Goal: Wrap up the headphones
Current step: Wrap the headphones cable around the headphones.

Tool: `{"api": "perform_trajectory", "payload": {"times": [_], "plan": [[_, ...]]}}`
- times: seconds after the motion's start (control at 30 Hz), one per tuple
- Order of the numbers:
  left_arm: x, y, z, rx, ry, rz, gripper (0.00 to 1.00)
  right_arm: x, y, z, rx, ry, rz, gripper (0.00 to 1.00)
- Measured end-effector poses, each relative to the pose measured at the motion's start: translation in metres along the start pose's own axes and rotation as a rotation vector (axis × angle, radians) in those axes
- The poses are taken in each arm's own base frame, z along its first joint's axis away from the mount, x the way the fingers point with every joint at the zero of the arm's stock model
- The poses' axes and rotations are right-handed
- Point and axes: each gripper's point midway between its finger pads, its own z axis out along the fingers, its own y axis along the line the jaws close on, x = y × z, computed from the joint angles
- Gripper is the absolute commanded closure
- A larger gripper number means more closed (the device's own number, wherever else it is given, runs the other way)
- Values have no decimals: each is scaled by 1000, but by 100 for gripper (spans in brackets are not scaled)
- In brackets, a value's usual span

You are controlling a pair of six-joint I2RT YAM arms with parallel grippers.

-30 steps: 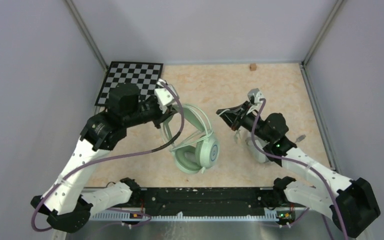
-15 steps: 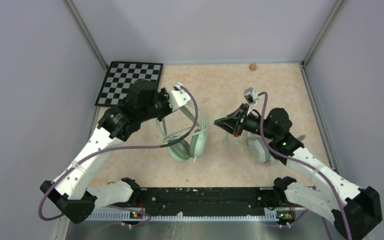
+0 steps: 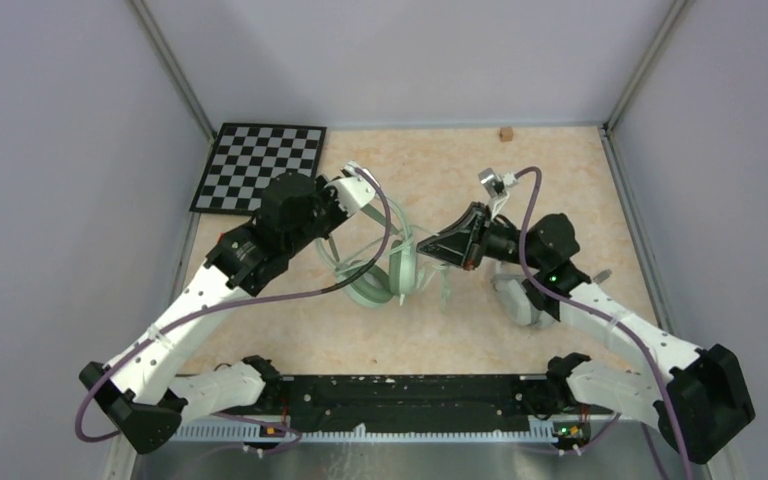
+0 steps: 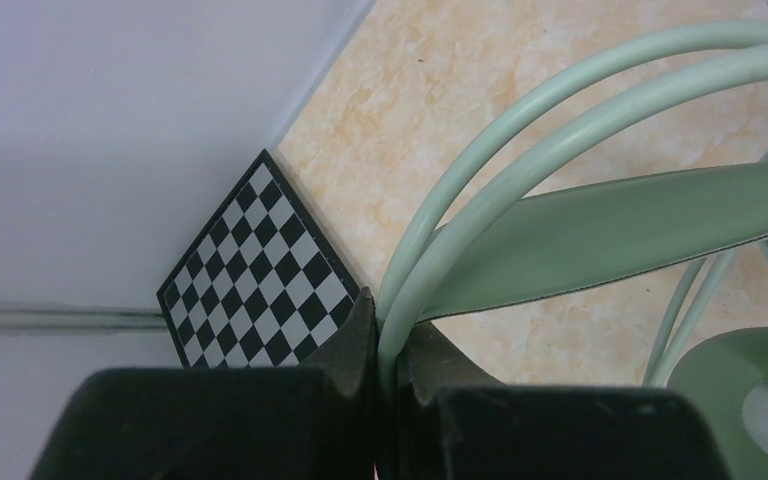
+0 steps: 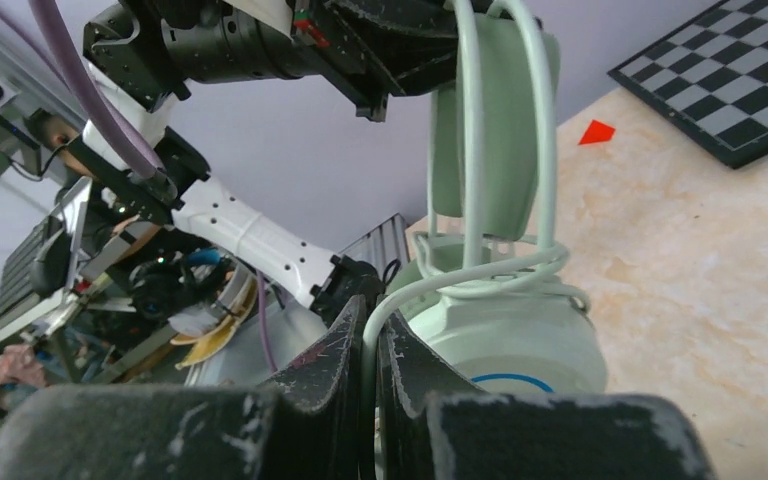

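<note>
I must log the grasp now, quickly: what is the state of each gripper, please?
Left gripper: closed on the mint-green headband.
Right gripper: closed on the pale-green cable.

You'll find a black-and-white checkerboard (image 3: pixel 260 165) lying flat in the far-left corner of the marbled beige desk (image 3: pixel 440 170). A small brown block (image 3: pixel 506 133) sits at the far edge, well apart from it.

Mint headphones (image 3: pixel 392 268) span between my left gripper (image 4: pixel 388 350) and right gripper (image 5: pixel 372 335); white headset (image 3: pixel 518 302) crowds behind the right; bare table (image 3: pixel 440 165) beyond both.
</note>
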Motion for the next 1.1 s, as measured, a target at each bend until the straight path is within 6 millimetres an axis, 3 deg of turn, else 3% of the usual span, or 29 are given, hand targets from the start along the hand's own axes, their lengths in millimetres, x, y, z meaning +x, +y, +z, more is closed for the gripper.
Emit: {"api": "perform_trajectory", "payload": {"times": [0.4, 0.57, 0.93, 1.1], "plan": [[-1, 1, 5, -132, 43, -70, 100, 23, 18, 26, -107, 41, 59, 91], [-2, 9, 11, -212, 82, -144, 100, 30, 17, 34, -113, 41, 80, 88], [13, 30, 10, -399, 152, -253, 100, 41, 47, 43, -201, 51, 56, 88], [9, 32, 10, -425, 129, -319, 100, 56, 43, 52, -199, 74, 52, 87]]}}
